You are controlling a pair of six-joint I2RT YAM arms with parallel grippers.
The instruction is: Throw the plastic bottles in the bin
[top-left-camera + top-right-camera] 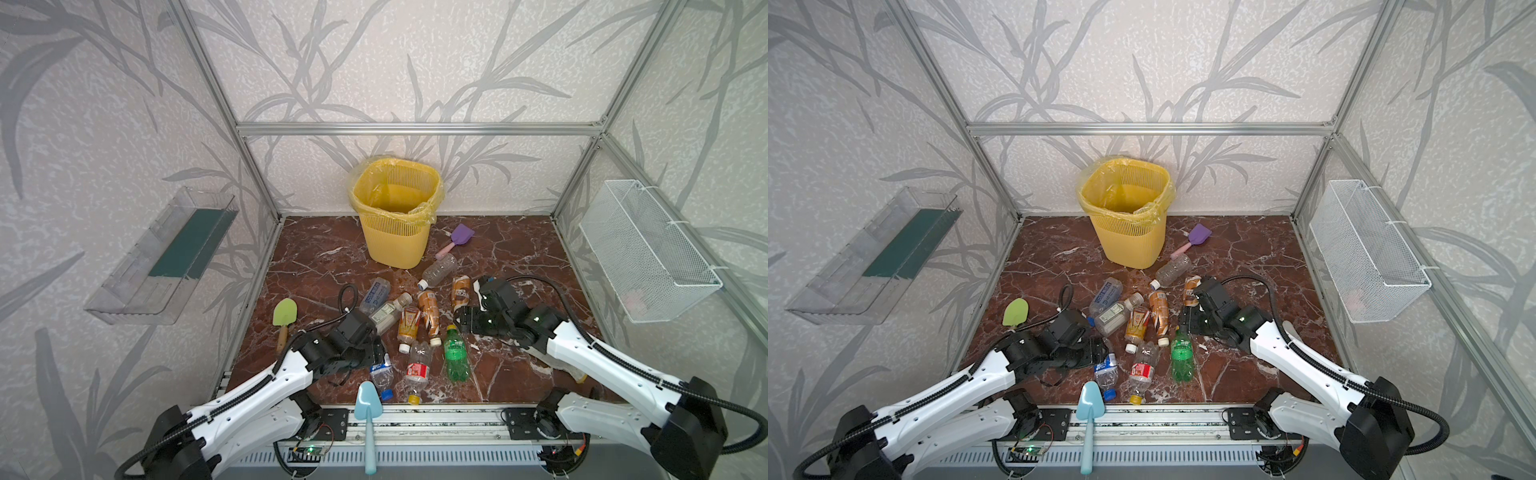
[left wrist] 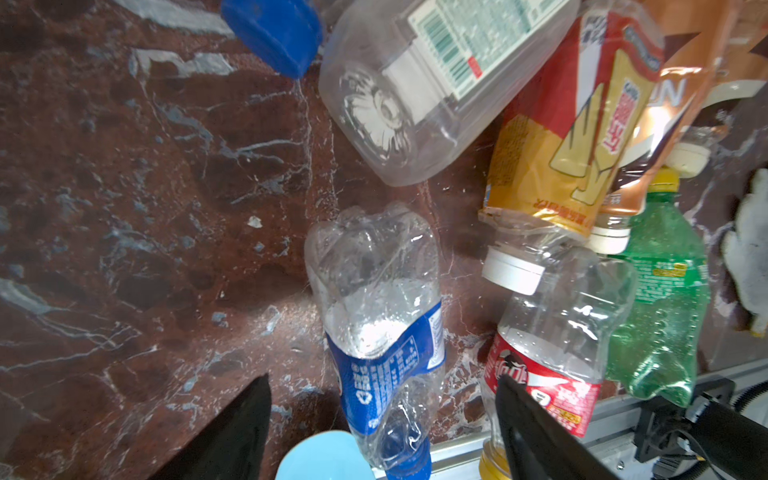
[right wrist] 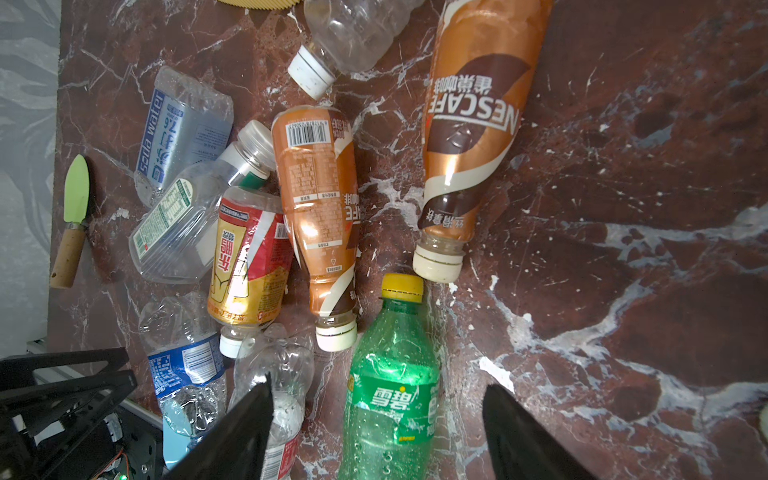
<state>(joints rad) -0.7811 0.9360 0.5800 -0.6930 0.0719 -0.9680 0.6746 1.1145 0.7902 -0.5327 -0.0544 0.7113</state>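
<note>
Currently: left fingers open, empty, astride blue-label bottle; right fingers open, empty, astride green bottle. Bin stands well apart, at the back. Your risk: either closing could catch the red-label bottle lying between them.

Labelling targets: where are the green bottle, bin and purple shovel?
green bottle (image 3: 394, 404): right wrist view, label.
bin (image 1: 395, 245): in a top view, front wall.
purple shovel (image 1: 462, 233): in a top view, blade.

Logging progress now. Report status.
Both open: left gripper over blue-label bottle, right gripper over green bottle. Bin shows no bottles. Blue shovel beside blue-label bottle.
</note>
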